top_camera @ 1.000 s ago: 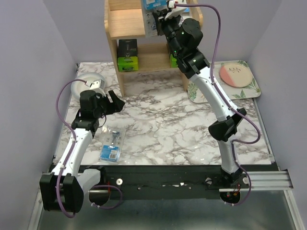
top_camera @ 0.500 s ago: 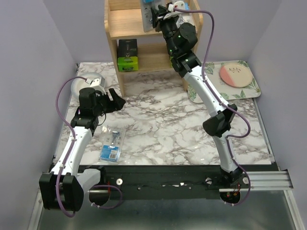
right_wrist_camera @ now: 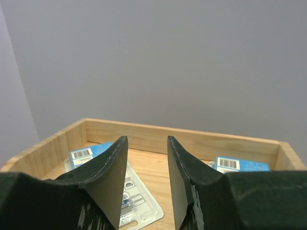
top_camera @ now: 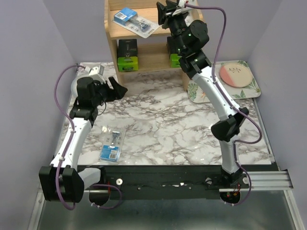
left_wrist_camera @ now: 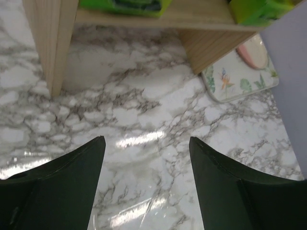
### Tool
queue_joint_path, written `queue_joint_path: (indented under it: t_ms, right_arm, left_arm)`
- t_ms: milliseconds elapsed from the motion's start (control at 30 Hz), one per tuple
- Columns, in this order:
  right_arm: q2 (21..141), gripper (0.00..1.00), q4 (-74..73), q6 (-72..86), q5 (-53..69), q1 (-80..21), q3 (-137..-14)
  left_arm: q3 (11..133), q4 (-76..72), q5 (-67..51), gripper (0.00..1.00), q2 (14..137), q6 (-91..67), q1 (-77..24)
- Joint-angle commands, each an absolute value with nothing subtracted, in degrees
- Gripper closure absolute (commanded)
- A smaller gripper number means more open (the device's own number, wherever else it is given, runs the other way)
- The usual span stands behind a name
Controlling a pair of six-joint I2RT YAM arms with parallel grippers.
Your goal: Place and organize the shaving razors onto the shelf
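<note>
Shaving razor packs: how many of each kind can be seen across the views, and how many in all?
Clear blister packs: 3, two on the shelf, one on the table
Black boxes with lime-green ends: 2
Total: 5

I find the shelf (top_camera: 120, 29), a two-tier unit of light natural wood, standing upright at the far edge of the table (top_camera: 163, 124). On its top tier one clear blister pack (top_camera: 135, 21) with a blue card lies flat at an angle. The right wrist view shows a second blue-carded pack (right_wrist_camera: 242, 164) at that tier's right end. On the lower tier I note two black boxes with lime-green ends: the left box (top_camera: 127, 55) and the right box (top_camera: 173, 60), which is partly hidden. A third blister pack (top_camera: 111, 143) lies flat on the table, well apart from the shelf.
</note>
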State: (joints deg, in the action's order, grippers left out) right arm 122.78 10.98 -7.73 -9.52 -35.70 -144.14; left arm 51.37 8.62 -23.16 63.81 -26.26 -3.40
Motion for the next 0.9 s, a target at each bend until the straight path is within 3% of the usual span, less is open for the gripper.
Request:
queue_joint_path:
  t_ms: [0, 233, 300, 500, 867]
  right_arm:
    - [111.7, 0.54, 11.3, -4.8, -8.4, -34.6, -136.2]
    - [103.5, 0.46, 4.3, -3.7, -4.0, -33.0, -123.9]
    - [101.3, 0.45, 2.1, -3.2, -3.2, -32.4, -121.7]
    - [94.7, 0.43, 0.9, -4.8, -2.5, -31.6, -112.5]
    - [88.8, 0.42, 1.1, -6.9, -4.4, -29.2, -102.4]
  left_arm:
    - [68.4, 0.3, -26.2, 0.2, 66.8, -30.1, -5.7]
    - [94.1, 3.0, -15.1, 0.19, 81.3, -34.3, -14.5]
    - [100.7, 8.2, -5.2, 0.18, 83.9, -37.9, -16.4]
    - [104.1, 15.4, 7.3, 0.24, 90.0, -55.0, -22.0]
    - [108.0, 9.0, 5.4, 0.44, 97.6, -66.3, -23.8]
